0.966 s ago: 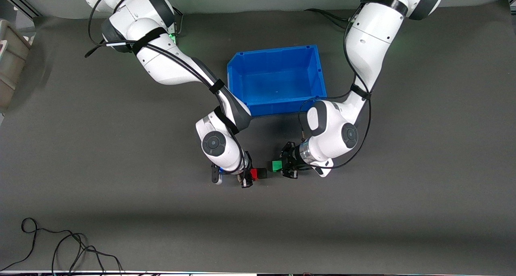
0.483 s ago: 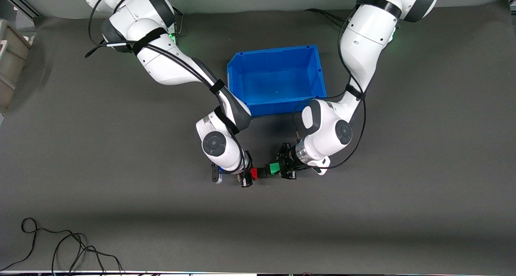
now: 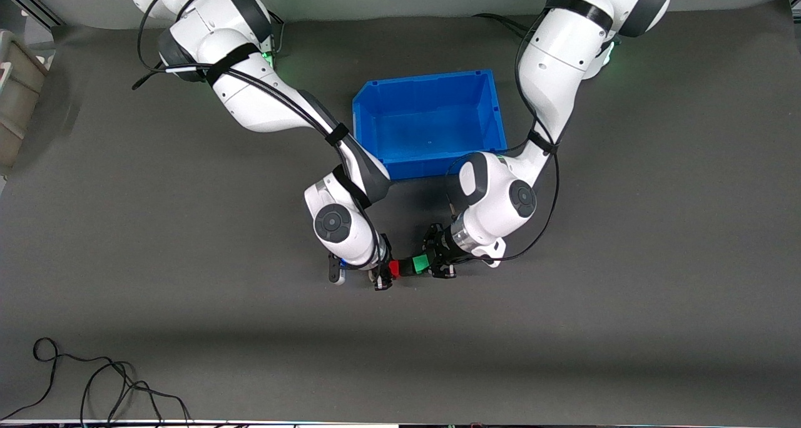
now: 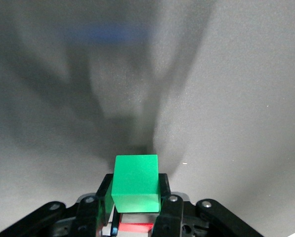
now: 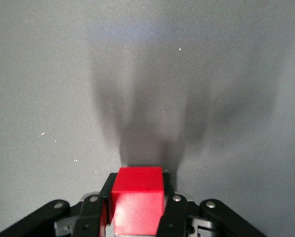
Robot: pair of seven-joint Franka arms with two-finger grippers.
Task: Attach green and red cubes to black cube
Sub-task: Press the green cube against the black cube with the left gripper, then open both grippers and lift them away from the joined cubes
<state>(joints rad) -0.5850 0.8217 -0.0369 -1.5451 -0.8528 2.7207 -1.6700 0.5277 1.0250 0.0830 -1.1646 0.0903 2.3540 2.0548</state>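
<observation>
In the front view the red cube, the black cube and the green cube stand in a row, a little above the grey mat. The black cube sits against the red one, and the green cube now meets it with no gap that I can see. My right gripper is shut on the red cube. My left gripper is shut on the green cube. The black cube is hidden in both wrist views.
An open blue bin stands farther from the front camera than the cubes, between the two arms. A grey container sits at the right arm's end of the table. A black cable lies near the front edge.
My left gripper has carried the green cube toward the black cube and closed the gap between them. The right gripper with the red cube has stayed still.
</observation>
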